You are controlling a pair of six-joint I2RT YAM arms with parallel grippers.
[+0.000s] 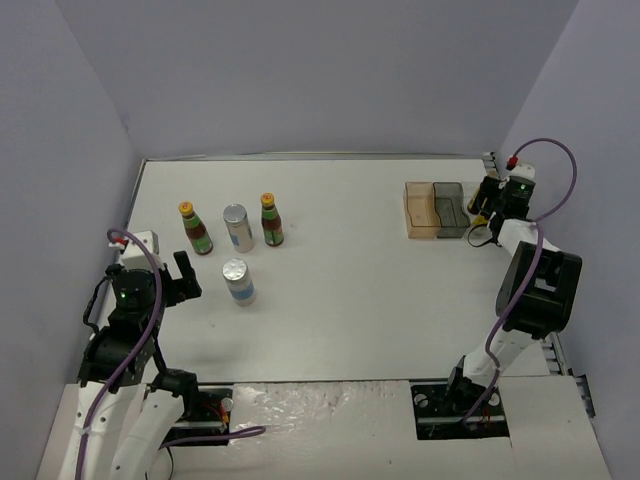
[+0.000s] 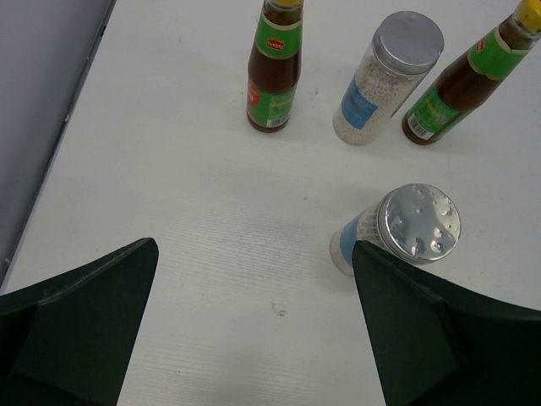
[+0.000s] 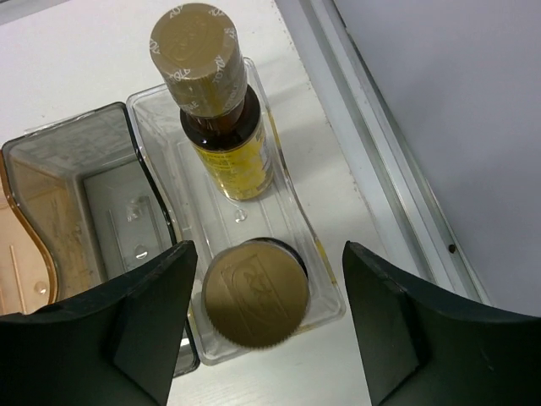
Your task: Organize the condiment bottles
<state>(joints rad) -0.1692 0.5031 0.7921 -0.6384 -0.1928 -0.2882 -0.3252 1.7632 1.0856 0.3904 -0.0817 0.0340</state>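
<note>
The big white table (image 1: 350, 310) holds everything. At its far right side sits the tray (image 1: 434, 212), with an orange part (image 1: 418, 215) and a grey part (image 3: 84, 203). A clear box (image 3: 292, 203) is just beside the grey part.

Two small yellow-label bottles stand in the clear box, the back bottle (image 3: 221, 127) and the front bottle (image 3: 256, 296). The right gripper (image 3: 269, 254) is above the front bottle. Its jaws are apart, one on each side of the cap, and they do not squeeze it. That bottle is let go.

Well apart from them, on the left side of the table, four things are not in any box. They are two dark sauce bottles with yellow caps (image 2: 275, 72) (image 2: 465, 80) and two silver-top shakers. The far shaker (image 2: 385, 80) stands between the sauce bottles. The near shaker (image 2: 404, 230) stands alone, closer to the arm. The left gripper (image 2: 254, 254) hangs over the table with its jaws wide apart and nothing in them.

What could go wrong? The near shaker is by one finger, not in the middle. If the jaws close like this, that finger may bump it over, and a round shaker would roll. On the right, the clear box is a tight fit. A finger that catches the cap on the way up could tip the front bottle into the back bottle.
</note>
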